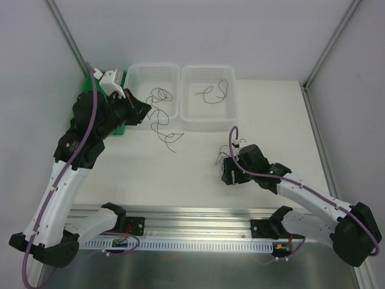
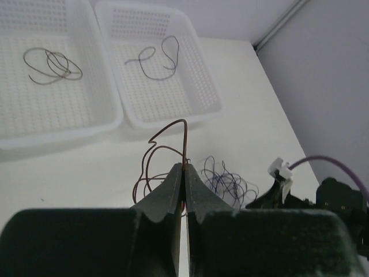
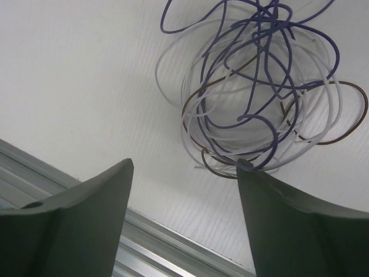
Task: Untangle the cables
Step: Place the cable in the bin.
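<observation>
- Top view: two white baskets side by side at upper centre of the table [image 1: 192, 165].
- The left basket [image 1: 137, 75] holds one looped dark wire [image 1: 161, 94]. The right basket [image 1: 227, 75] holds one curved dark wire [image 1: 213, 91].
- The left gripper [image 1: 143, 109], upper left, is closed on a brown wire [image 1: 161, 127] that hangs in the air, in front of the left basket's rim and the table in this view.
- The right gripper [image 1: 228, 173] is at centre right, low over the table. What lies under it is hidden here.
- Left wrist view: the fingers are pinched tight on the brown wire, which rises in a bend above the tips.
- A tangle [image 2: 228, 182] lies on the table at right of centre, and both baskets sit across the top. The left basket is cut off by the frame.
- Right wrist view: the fingers are spread apart with nothing between them.
- The tangle fills the upper right, just beyond the tips, with purple, white and brown strands. I can't tell the strand count, and the top is cut off.
- A metal rail [image 3: 167, 245] runs along the lower left.
</observation>
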You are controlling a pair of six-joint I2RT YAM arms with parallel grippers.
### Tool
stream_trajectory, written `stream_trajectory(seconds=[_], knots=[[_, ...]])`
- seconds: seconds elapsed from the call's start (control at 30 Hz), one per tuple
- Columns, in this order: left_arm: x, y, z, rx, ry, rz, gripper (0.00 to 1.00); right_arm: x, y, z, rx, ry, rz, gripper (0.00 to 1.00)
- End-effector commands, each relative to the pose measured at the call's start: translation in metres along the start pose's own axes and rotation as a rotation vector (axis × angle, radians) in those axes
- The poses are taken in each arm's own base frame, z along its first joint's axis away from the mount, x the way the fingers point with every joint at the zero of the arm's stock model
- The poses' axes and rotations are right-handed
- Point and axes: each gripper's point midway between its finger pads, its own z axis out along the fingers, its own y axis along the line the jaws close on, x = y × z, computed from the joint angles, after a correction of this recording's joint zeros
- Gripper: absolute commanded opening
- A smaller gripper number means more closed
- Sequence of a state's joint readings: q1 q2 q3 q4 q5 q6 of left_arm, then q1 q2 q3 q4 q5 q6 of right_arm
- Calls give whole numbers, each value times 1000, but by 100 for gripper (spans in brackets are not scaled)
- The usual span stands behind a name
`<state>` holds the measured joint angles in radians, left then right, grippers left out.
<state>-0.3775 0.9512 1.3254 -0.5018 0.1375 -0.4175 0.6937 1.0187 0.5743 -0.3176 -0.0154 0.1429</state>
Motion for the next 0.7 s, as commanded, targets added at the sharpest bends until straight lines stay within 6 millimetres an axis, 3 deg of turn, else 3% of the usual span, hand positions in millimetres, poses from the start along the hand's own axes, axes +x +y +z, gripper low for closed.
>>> stream_trajectory(seconds=[0.0, 0.03, 0.17, 0.2, 0.27, 0.43, 0.47, 0.5, 0.53, 0.57, 0.6, 0.67], knots=[[-47, 8, 15, -85, -102, 84, 0, -7, 10, -2, -32, -44, -37, 78], [-64, 3, 14, -83, -136, 105, 0, -6, 12, -5, -35, -37, -41, 86], [-96, 8, 37, -144, -195, 153, 0, -12, 8, -18, -5, -92, -62, 99], [-96, 15, 50, -170, -184, 162, 0, -13, 7, -21, -1, -104, -63, 97], [-111, 24, 58, -228, -226, 191, 0, -12, 5, -25, 8, -112, -60, 97], [-127, 53, 108, -329, -271, 284, 0, -20, -2, -46, 30, -183, -54, 97], [-131, 62, 114, -360, -282, 292, 0, -20, -3, -48, 33, -191, -52, 97], [-126, 81, 133, -397, -258, 295, 0, -23, -5, -53, 40, -216, -49, 97], [-134, 85, 139, -399, -276, 292, 0, -21, -9, -56, 54, -220, -46, 97], [-134, 91, 149, -398, -267, 288, 0, -23, -13, -59, 76, -236, -38, 97], [-124, 110, 169, -421, -230, 281, 0, -23, -14, -64, 76, -260, -31, 97], [-125, 119, 186, -417, -225, 273, 0, -20, -21, -69, 99, -266, -23, 97]])
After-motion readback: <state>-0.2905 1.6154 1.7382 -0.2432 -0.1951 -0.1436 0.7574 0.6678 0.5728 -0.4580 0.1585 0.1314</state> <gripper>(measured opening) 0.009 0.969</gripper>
